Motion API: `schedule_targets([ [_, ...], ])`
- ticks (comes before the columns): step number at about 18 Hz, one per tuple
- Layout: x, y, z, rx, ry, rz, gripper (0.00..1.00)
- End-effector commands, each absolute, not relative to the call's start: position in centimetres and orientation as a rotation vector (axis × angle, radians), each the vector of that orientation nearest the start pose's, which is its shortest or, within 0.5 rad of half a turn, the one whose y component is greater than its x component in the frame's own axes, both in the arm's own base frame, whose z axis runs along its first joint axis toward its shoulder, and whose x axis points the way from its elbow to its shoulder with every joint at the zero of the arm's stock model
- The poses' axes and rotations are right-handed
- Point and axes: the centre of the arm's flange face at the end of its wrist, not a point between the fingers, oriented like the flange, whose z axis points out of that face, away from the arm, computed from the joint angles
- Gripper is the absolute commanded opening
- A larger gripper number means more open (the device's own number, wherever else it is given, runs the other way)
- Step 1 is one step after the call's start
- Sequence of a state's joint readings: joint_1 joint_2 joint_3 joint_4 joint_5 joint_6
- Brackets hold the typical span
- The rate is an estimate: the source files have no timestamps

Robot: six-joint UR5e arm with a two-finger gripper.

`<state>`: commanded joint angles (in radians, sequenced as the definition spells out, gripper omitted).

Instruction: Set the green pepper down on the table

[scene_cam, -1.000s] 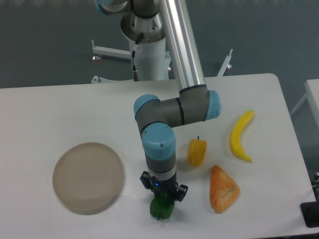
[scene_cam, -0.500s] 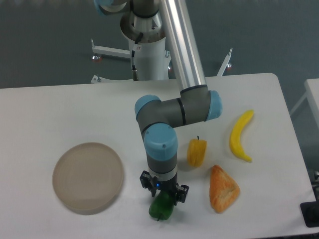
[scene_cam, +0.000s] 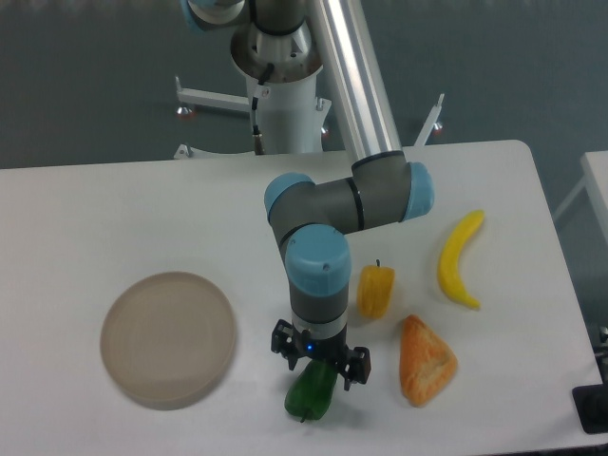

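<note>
The green pepper (scene_cam: 308,393) is a small glossy dark-green pepper. It lies tilted on the white table (scene_cam: 95,209) near the front edge, between the plate and the orange piece. My gripper (scene_cam: 320,367) hangs slightly tilted just above the pepper's upper end. Its jaws look parted and not clamped on the pepper. The gripper hides the pepper's upper end.
A round beige plate (scene_cam: 168,338) sits at the front left. A yellow-orange pepper (scene_cam: 375,290) stands right of my wrist. An orange wedge-shaped piece (scene_cam: 427,360) lies at the front right, and a banana (scene_cam: 459,260) beyond it. The arm's base (scene_cam: 285,104) stands at the back.
My arm and gripper have shifted right and risen slightly. The green pepper has stayed in place on the table, and more of it shows now.
</note>
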<state>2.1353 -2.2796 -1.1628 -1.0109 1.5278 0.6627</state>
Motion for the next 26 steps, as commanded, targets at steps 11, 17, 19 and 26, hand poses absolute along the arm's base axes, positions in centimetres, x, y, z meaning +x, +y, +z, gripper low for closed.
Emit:
schedule_targets([
  [11,-39.1,67.9,33.5,-2.837,0.276,0.243,1.00],
  [17,-45.6,64.1,33.9,-2.820,0.585,0.346,1.00],
  [19,-46.8,63.3,33.9,-2.814,0.650,0.362,1.00],
  [26,-47.9,62.4,33.8,-2.809,0.706,0.375,1.00],
])
